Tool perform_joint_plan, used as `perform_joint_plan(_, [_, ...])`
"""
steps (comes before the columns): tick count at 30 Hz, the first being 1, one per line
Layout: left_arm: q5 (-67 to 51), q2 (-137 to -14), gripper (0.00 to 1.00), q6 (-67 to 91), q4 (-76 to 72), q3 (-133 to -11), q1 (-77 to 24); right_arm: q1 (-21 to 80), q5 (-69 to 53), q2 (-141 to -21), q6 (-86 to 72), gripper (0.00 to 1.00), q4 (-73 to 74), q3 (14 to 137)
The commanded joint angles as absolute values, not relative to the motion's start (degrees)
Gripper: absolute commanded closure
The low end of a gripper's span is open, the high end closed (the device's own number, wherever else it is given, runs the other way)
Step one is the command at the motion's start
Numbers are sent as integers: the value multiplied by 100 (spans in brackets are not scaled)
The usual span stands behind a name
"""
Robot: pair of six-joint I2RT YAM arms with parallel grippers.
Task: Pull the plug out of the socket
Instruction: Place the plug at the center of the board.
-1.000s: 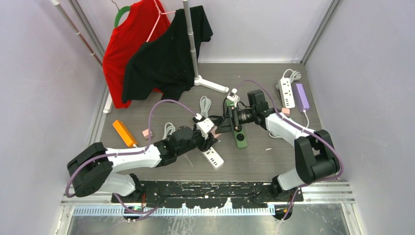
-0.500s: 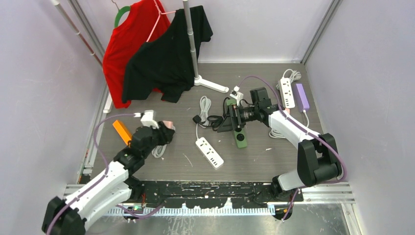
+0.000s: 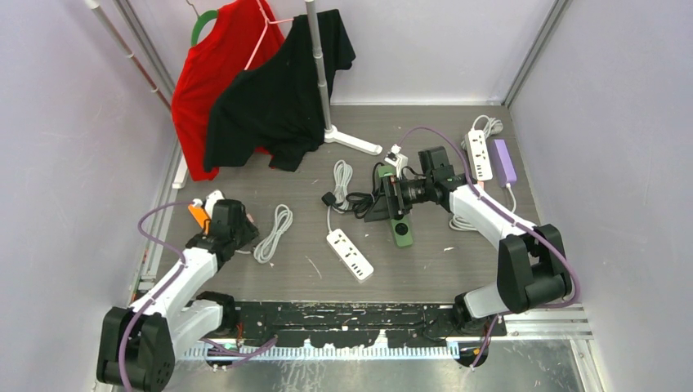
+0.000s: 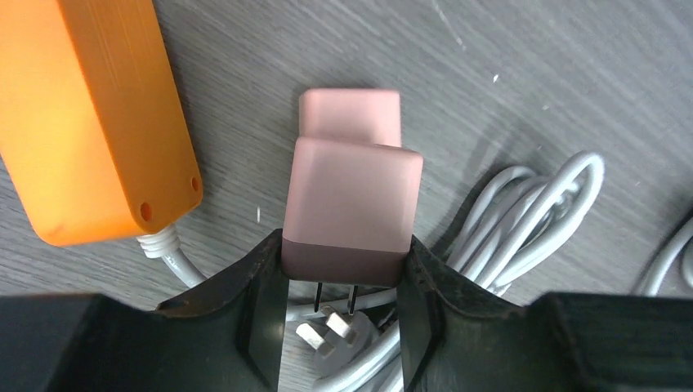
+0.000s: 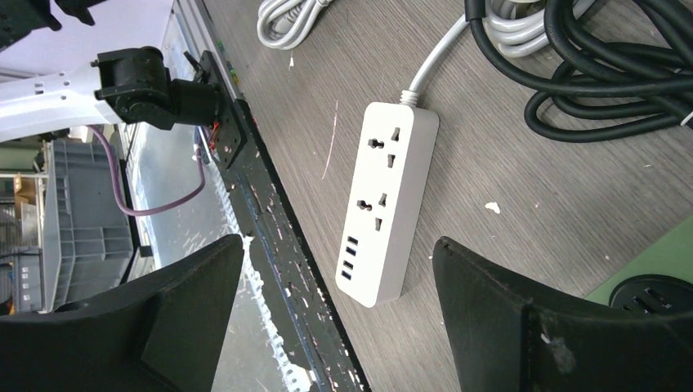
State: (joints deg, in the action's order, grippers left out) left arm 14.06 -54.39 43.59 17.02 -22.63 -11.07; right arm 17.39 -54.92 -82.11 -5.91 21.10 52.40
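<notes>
left end effector (image 4: 343,265) grips the plug (image 4: 351,192), prongs bare, long axis toward 12 o'clock; right end effector (image 5: 335,269) wide open, empty

This is a robotics lab test cell: plain lilac panels (image 3: 73,122) and aluminium frame posts (image 3: 531,53) box in a grey table (image 3: 425,269). 2 arms (image 3: 184,273) bolt to a black rail (image 3: 351,314) at 6 o'clock, and a garment stand (image 3: 320,73) with 2 shirts (image 3: 270,98) stands at 12 o'clock.

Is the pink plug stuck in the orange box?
No, the pink plug sits in the left gripper with its metal prongs bare, beside the orange power strip.
</notes>
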Motion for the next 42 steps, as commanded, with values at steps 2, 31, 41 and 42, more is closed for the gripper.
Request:
perform_joint_plan(2, [1831,-5434,47,4681,1890,-2770,-1063,1708,-5437,-7937,-412,9,2103,5466])
perform_joint_plan(31, [-2381,-4201,10,5031,-426,-2167,-1072,397,-4916,-6746,529,8,2639,5502])
perform_joint_plan(41, [-3137,-4517,11,5584,-1594,-1732,-1072,592,-3909,-7079,594,9,2250,5160])
perform_joint_plan(42, [-3172,-4519,11,5621,-1669,-1690,-1072,662,-3801,-7133,636,9,2262,5159])
